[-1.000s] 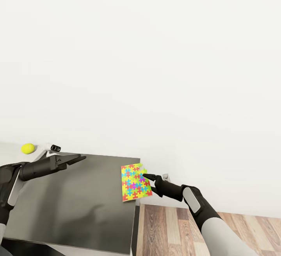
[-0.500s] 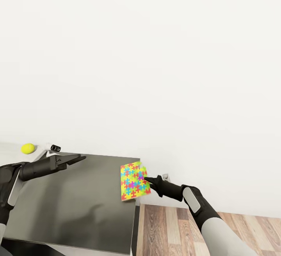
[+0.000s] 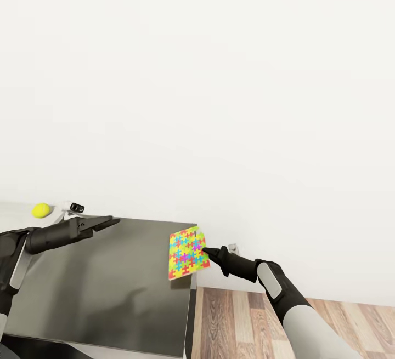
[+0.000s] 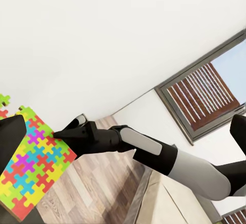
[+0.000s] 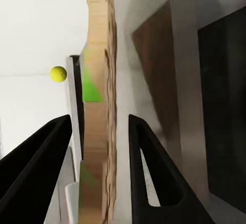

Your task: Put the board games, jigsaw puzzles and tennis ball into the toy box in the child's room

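Right claw [image 3: 207, 251] straddles the jigsaw puzzle's [image 3: 188, 253] edge, puzzle between its fingers

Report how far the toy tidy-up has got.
Nothing looks finished. In hand: the right tool straddles the edge of a jigsaw puzzle at the dark table section's corner, its fingers closed on it. Left: the tennis ball sits on the pale top. The left tool hovers idle.

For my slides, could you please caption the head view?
Right gripper at the edge of the colourful jigsaw puzzle, held tilted just above the dark table section; tennis ball lies behind the left gripper.
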